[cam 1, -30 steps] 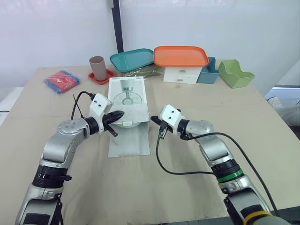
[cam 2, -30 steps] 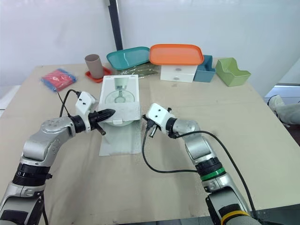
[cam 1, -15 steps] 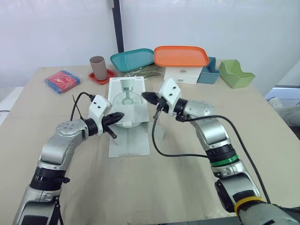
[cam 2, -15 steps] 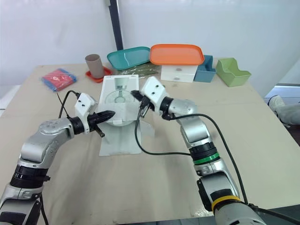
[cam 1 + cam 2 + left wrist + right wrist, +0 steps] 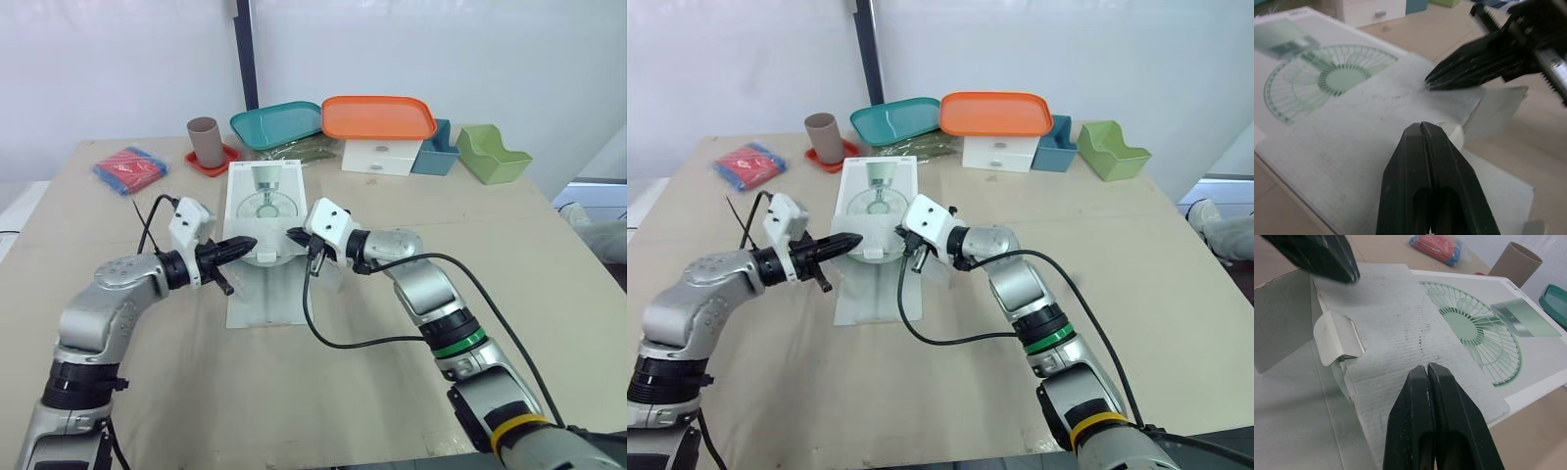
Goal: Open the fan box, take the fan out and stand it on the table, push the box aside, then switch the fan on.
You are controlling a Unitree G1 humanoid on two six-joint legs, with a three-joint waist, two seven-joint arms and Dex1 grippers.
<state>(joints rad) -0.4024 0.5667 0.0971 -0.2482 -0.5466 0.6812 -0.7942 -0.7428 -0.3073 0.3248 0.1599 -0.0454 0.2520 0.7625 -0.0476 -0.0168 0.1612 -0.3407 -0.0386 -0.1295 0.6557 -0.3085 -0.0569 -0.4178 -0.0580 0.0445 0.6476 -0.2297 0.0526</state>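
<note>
Presently I find the fan box (image 5: 265,196) with its outer flap (image 5: 269,299) folded down and the fan not yet out. The left gripper (image 5: 245,245) and right gripper (image 5: 296,236), both clenched empty, meet at the inner flap (image 5: 1400,323). Extraction, pushing and switching remain.

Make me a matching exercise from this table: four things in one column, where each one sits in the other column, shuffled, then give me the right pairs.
Things:
1. fan box
2. brown cup
3. orange tray
4. red packet

Places:
A. on top of the white drawer unit
B. alone near the far left corner of the table
C. mid-table, with the left hand and the right hand at its near end
D. standing on the red coaster

Pairs: 1-C, 2-D, 3-A, 4-B.
</note>
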